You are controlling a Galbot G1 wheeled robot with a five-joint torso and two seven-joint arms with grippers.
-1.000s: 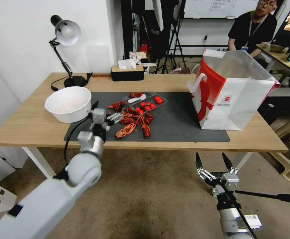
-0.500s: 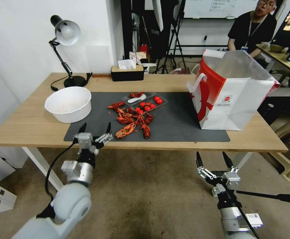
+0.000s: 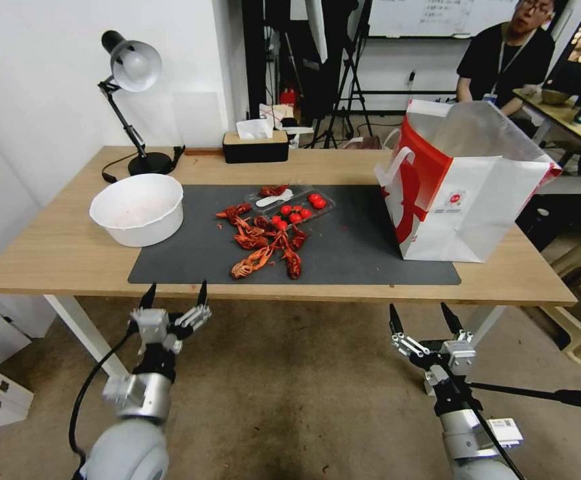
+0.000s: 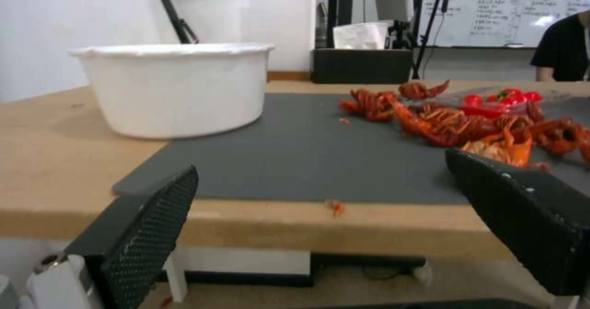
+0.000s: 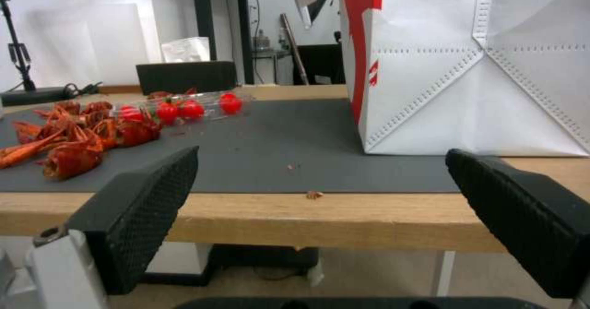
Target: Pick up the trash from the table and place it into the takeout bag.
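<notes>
The trash is a pile of red crayfish shells (image 3: pixel 264 243) (image 4: pixel 442 124) (image 5: pixel 67 143) on the dark mat (image 3: pixel 357 253) of the table (image 3: pixel 57 253). Behind the pile lies a clear plastic tray (image 3: pixel 294 203) (image 5: pixel 184 108) holding small red tomatoes and a white spoon. The takeout bag (image 3: pixel 467 193) (image 5: pixel 479 69) stands upright and open at the mat's right end. My left gripper (image 3: pixel 176 293) hangs open just below the table's front edge, in front of the mat's left corner. My right gripper (image 3: pixel 419 317) is open too, below the front edge, in front of the bag.
A large white bowl (image 3: pixel 137 208) (image 4: pixel 178 87) sits at the mat's left end. A desk lamp (image 3: pixel 130 73) and a black tissue box (image 3: pixel 255 145) stand along the back edge. A person sits behind the bag. Small red crumbs lie near the front edge.
My left arm has pulled back from above the mat beside the crayfish and dropped below the table's front edge, its gripper empty. The right arm has barely moved.
</notes>
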